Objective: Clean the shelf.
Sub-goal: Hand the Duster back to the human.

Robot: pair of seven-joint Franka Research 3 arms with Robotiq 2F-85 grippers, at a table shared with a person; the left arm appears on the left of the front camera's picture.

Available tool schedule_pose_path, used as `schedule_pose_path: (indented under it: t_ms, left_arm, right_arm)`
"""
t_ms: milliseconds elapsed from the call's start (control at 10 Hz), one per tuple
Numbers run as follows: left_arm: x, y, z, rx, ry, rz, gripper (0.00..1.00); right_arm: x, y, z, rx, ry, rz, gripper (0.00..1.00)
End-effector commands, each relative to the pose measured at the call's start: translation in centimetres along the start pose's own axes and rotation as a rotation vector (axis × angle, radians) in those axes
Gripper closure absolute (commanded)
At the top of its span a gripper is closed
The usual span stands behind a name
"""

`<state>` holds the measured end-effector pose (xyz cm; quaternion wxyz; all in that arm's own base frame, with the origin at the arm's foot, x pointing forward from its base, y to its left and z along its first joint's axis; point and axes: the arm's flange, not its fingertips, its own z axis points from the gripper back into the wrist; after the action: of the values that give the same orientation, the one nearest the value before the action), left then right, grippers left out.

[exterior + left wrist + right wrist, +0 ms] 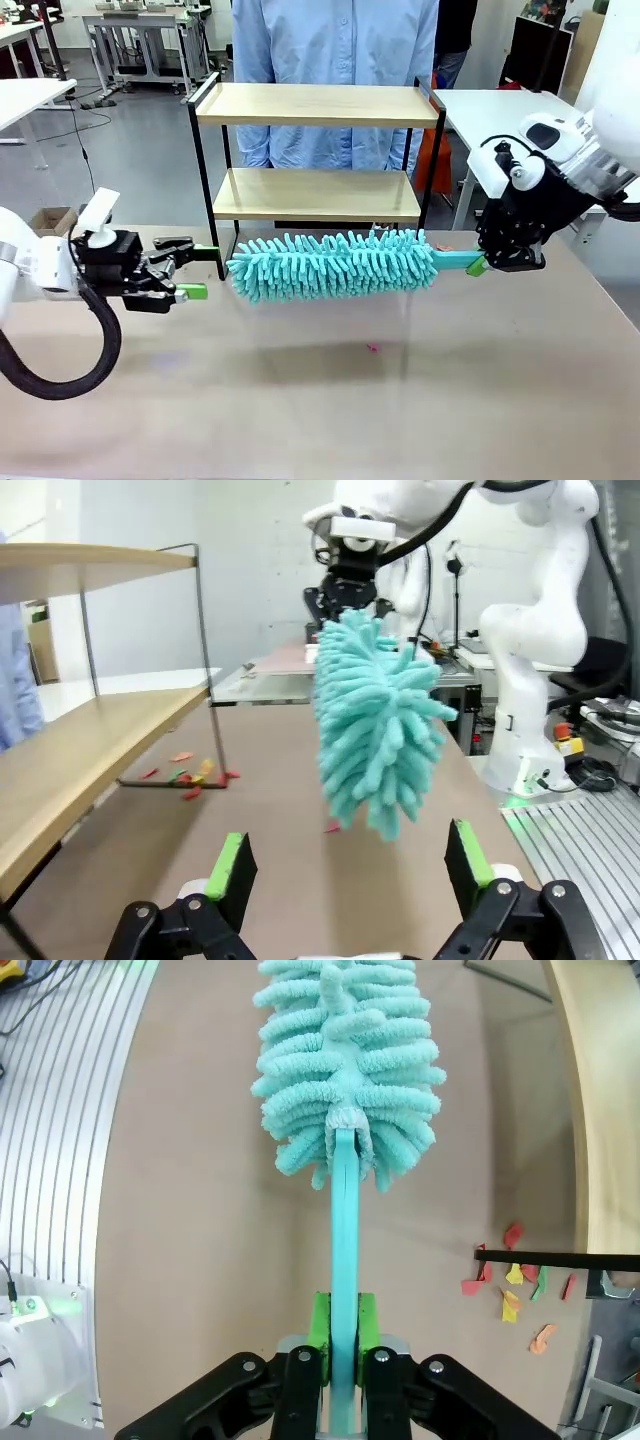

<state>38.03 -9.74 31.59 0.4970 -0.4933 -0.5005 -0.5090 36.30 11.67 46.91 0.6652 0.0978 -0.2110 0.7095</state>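
The shelf (pixel 315 105) stands at the table's far edge, two light boards in a black frame, both bare. A fluffy teal duster (pixel 335 265) hangs level just above the table in front of the shelf's lower board. My right gripper (pixel 478 264) is shut on the duster's teal handle (pixel 343 1240), the head (pixel 345 1070) pointing away from it. My left gripper (pixel 200 271) is open and holds nothing, just left of the duster's tip, near the shelf's front left leg. In the left wrist view the duster (pixel 375 720) hangs ahead of the open left gripper (pixel 350 865), with the shelf (pixel 80 770) on the left.
Small red, yellow and orange scraps (pixel 515 1285) lie on the table by a shelf leg, also seen as scraps (pixel 190 775) in the left wrist view. One pink scrap (pixel 373 347) lies mid-table. A person in a blue shirt (pixel 335 40) stands behind the shelf.
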Motion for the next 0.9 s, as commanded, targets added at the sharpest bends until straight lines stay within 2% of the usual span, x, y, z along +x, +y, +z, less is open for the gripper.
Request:
schedule_pose_path:
  t_ms: [0,200,500,800]
  left_arm:
    - [-0.2,0.0,-1.2,-0.032,0.012,-0.015,0.0]
    - [-0.3,0.4,-3.4,-0.037,-0.035,-0.032,0.0]
    - [0.2,0.8,-6.7,-0.05,-0.042,-0.047,0.0]
    - [-0.2,0.9,-11.2,-0.111,-0.031,-0.01,0.0]
  right_arm:
    - [0.1,0.0,0.3,-0.003,-0.025,-0.001,0.87]
    - [0.1,0.0,0.3,-0.003,-0.025,-0.001,0.87]
    - [0.1,0.0,0.3,-0.003,-0.025,-0.001,0.87]
    - [0.1,0.0,0.3,-0.003,-0.025,-0.001,0.87]
